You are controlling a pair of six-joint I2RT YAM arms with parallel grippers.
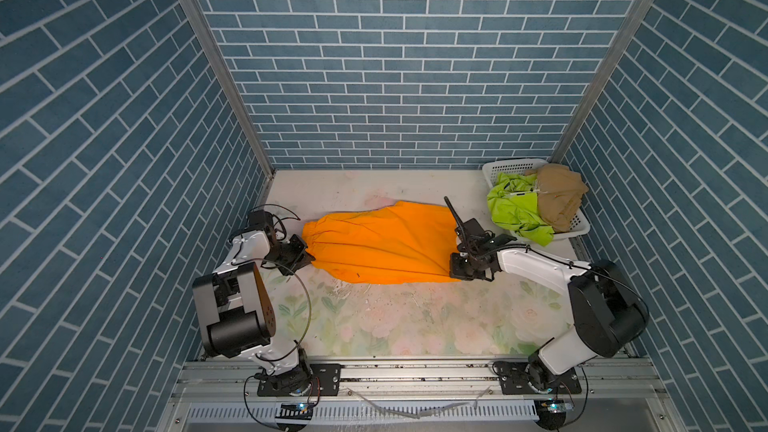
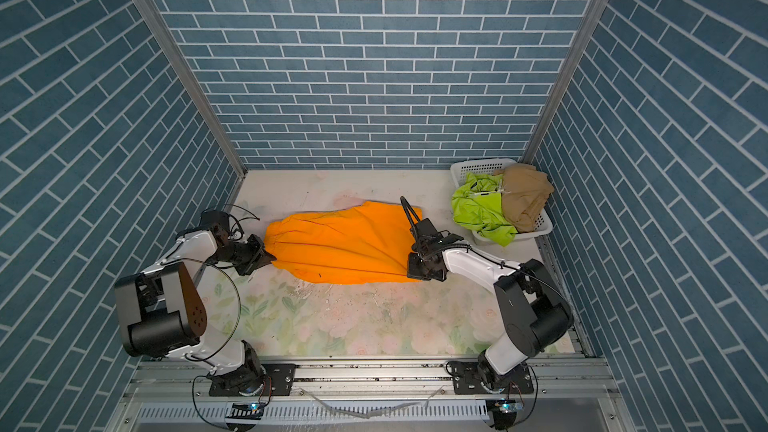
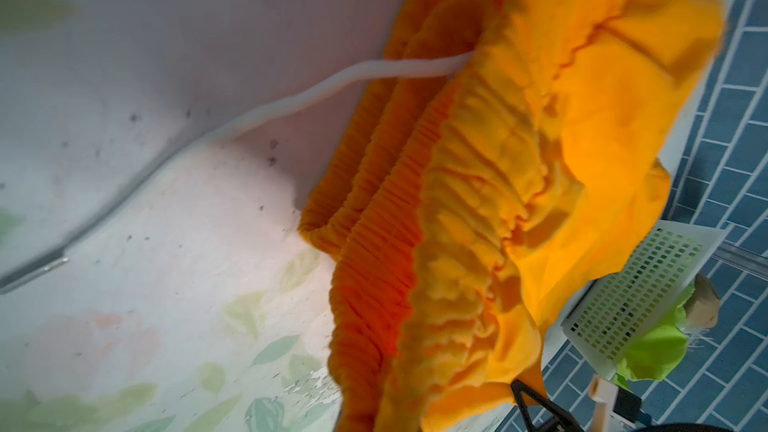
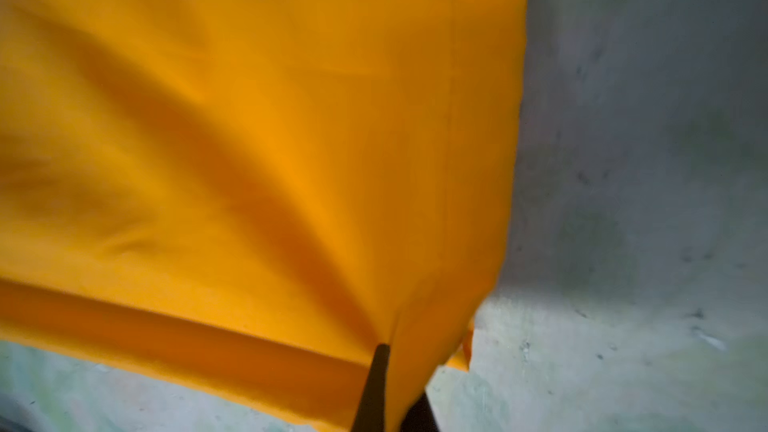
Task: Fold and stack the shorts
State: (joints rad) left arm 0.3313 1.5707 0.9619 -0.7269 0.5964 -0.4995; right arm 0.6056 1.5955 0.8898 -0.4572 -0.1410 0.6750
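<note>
While both claws are pressed together on cloth, the orange shorts lie stretched crosswise in the middle of the table. The gathered waistband points to the left and the leg hems to the right. The left gripper is clamped on the near corner of the waistband. The right gripper pinches the near corner of the hem end, and creases in the fabric run toward each pinch. In the right wrist view the dark fingertips meet on the orange hem, which is raised a little off the table there. In the left wrist view a white drawstring trails out of the ruffled waistband onto the table.

The left arm rises from the near rail and bends at a high elbow on the left. Its forearm slants down and inward, so the wrist aims at the waistband. The right arm rises from the near rail on the right, folds at its elbow, and lies low, reaching leftward to the hem.

Well apart in the far right corner stands the white basket. The green shorts spill over its near rim, and the tan shorts are heaped beside them.
</note>
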